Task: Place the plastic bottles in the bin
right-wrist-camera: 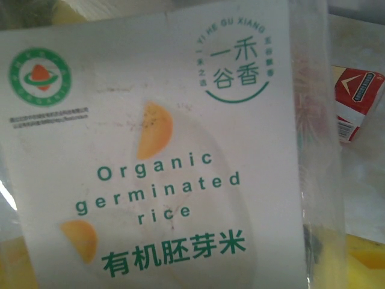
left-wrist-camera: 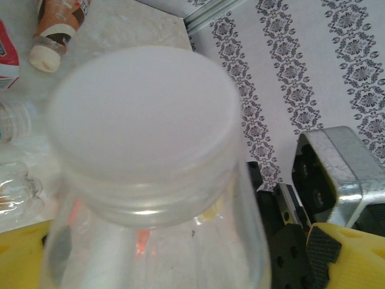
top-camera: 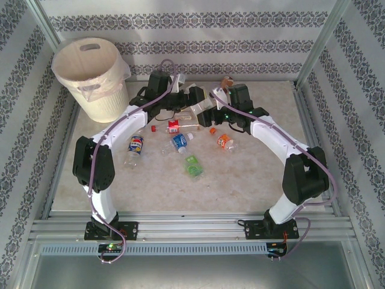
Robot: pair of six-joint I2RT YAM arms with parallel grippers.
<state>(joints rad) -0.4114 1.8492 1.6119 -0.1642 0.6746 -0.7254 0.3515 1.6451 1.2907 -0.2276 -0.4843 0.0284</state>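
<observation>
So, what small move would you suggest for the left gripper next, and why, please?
Probably close the left gripper on the white-capped bottle: its yellow fingers straddle the body, but a gap shows beside one pad. The bin stands at the far left, on that arm's side.

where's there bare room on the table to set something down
Free: the near strip of the table between the green bottle and the near edge; the far right corner. Crowded: the middle, around the red-label bottle.
</observation>
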